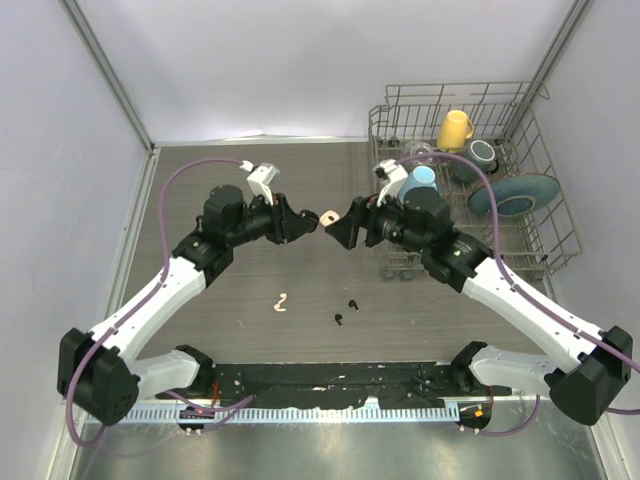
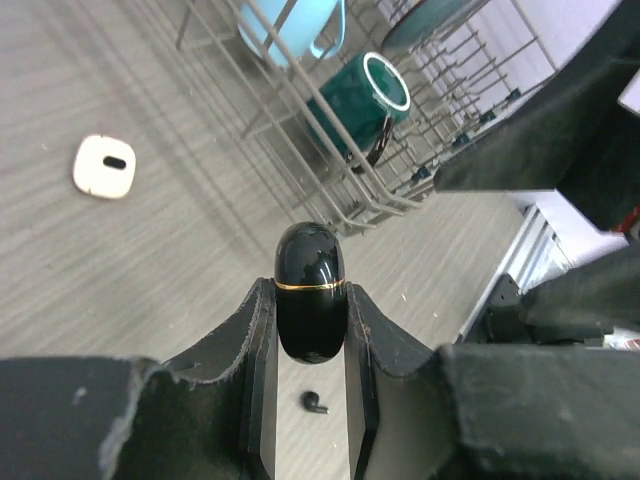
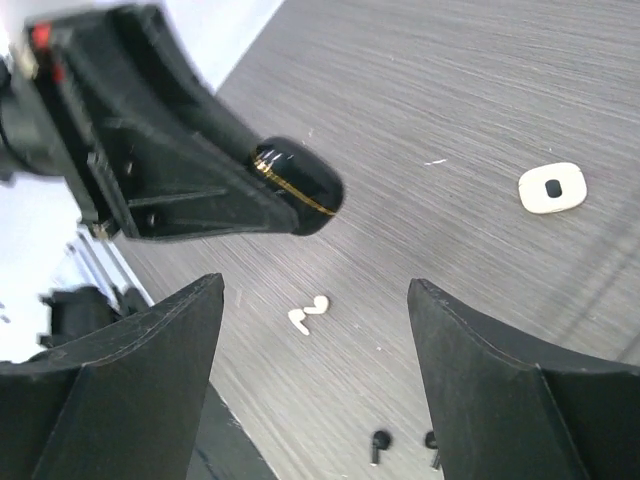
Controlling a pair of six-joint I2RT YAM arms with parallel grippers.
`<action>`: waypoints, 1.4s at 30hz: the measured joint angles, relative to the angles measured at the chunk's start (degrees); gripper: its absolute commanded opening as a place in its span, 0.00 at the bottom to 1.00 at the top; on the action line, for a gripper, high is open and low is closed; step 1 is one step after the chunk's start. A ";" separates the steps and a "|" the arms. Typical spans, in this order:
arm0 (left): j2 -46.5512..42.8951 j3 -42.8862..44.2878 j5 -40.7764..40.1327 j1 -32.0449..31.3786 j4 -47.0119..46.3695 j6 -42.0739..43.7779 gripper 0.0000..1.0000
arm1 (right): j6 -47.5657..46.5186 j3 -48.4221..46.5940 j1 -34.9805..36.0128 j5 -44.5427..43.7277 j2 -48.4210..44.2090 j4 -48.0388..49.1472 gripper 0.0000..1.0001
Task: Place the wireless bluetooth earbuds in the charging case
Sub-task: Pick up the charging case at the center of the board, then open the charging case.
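My left gripper point(image 1: 308, 226) point(image 2: 310, 296) is shut on a glossy black charging case point(image 2: 310, 275) with a gold band, closed, held above the table. It also shows in the right wrist view point(image 3: 300, 186). My right gripper point(image 1: 338, 232) point(image 3: 315, 284) is open and empty, facing the case a short way off. Two cream-white earbuds point(image 1: 281, 302) point(image 3: 310, 315) lie together on the table. Two black earbuds point(image 1: 346, 311) point(image 3: 380, 444) lie near them, and one of them shows below the case in the left wrist view point(image 2: 314, 403). A cream-white case point(image 1: 329, 216) point(image 2: 104, 166) point(image 3: 551, 187) lies flat on the table.
A wire dish rack point(image 1: 540, 170) stands at the back right, close behind my right arm. It holds a yellow mug point(image 1: 455, 128), a teal mug point(image 2: 360, 100), a light blue cup point(image 1: 420, 180) and a teal plate point(image 1: 515, 195). A black strip point(image 1: 330, 385) runs along the near edge.
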State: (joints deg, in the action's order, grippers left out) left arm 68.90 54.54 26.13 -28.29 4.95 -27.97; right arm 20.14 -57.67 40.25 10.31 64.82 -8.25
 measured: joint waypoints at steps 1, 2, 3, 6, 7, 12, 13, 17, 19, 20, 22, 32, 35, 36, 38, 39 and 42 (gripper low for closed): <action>-1.70 -1.88 -0.37 0.00 -2.32 0.20 0.00 | 2.43 0.00 -0.96 0.15 -0.66 0.00 0.80; -3.41 -3.89 -0.90 0.00 -4.87 0.52 0.00 | 4.76 -0.07 -2.19 0.52 -1.11 0.02 0.81; -5.07 -5.95 -1.42 0.00 -7.87 1.11 0.00 | 7.26 -0.13 -3.78 1.70 -1.29 0.15 0.81; -7.19 -8.26 -2.71 0.00 -11.43 2.08 0.00 | 15.41 -0.11 -9.77 6.78 -1.05 1.42 0.84; -7.39 -8.31 -3.02 0.00 -12.13 2.58 0.00 | 18.56 0.15 -11.58 8.44 -0.92 2.60 0.87; -8.09 -10.03 -2.60 0.00 -19.12 3.52 0.00 | 32.39 4.35 -15.76 13.62 -0.94 11.56 0.91; -8.39 -11.06 -2.40 0.00 -20.92 3.43 0.00 | 35.17 5.57 -15.80 14.43 -0.94 13.73 0.91; -8.63 -13.11 -0.44 0.00 -25.59 3.19 0.00 | 45.16 9.53 -15.80 16.87 -0.55 21.22 0.91; -8.66 -13.94 1.20 0.00 -28.89 3.28 0.00 | 49.33 10.45 -15.80 17.94 0.22 24.13 0.91; -8.72 -14.73 1.95 0.00 -31.28 3.34 0.00 | 50.95 10.58 -15.80 18.45 0.72 25.24 0.91; -9.11 -16.37 2.71 -0.04 -34.29 3.45 0.00 | 53.86 10.67 -15.80 19.32 1.70 27.43 0.91; -9.11 -19.78 4.15 -0.17 -44.57 4.50 0.00 | 63.12 11.08 -15.21 22.71 4.37 33.97 0.90; -8.20 -19.98 4.15 -0.39 -47.58 4.52 0.00 | 64.81 11.08 -14.12 23.65 6.12 34.42 0.90; -7.67 -19.98 4.15 -0.48 -48.50 4.50 0.00 | 65.37 11.08 -13.70 23.87 6.60 34.51 0.90; -6.91 -19.98 4.15 -0.66 -49.51 4.48 0.00 | 66.40 11.08 -12.96 24.26 7.52 35.21 0.89; -6.47 -19.98 4.17 -0.74 -49.96 4.48 0.00 | 66.99 11.08 -12.72 24.39 7.82 35.67 0.89; -5.20 -19.98 4.39 -1.05 -51.43 4.46 0.00 | 69.42 11.08 -11.91 24.85 8.98 38.64 0.88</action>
State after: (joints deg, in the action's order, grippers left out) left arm 63.70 34.57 30.52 -29.34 -46.48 -23.51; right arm 89.56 -46.59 28.34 35.16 73.80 30.39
